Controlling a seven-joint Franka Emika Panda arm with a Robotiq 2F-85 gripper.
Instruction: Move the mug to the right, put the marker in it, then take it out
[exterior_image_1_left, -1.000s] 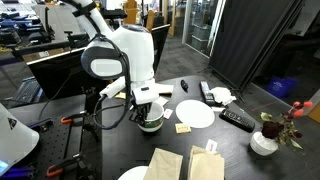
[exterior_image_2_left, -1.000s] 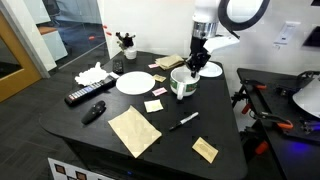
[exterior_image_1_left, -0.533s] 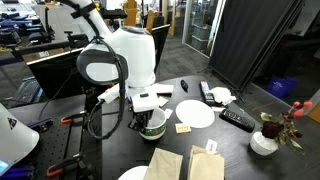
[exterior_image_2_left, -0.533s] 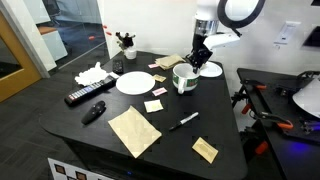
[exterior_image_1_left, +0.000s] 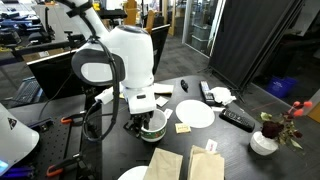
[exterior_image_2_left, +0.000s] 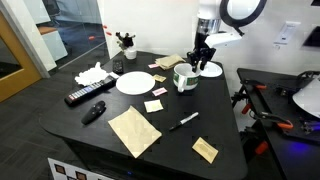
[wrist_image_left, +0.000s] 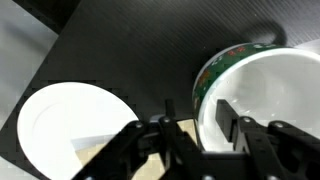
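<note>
The mug is a white cup with a dark green band; it also shows in an exterior view and in the wrist view. My gripper is half open at the mug's rim, with one finger inside the cup and one outside. In an exterior view the gripper sits right above the mug under the white arm. The marker lies flat on the black table, nearer the front edge, apart from the mug. It is out of sight in the wrist view.
A white plate lies beside the mug and shows in the wrist view. A second plate lies behind the gripper. A black remote, a stubby black object, a brown napkin, sticky notes and a flower pot share the table.
My gripper has carried the mug a short way across the table, away from the marker and toward the second plate. The marker has not moved.
</note>
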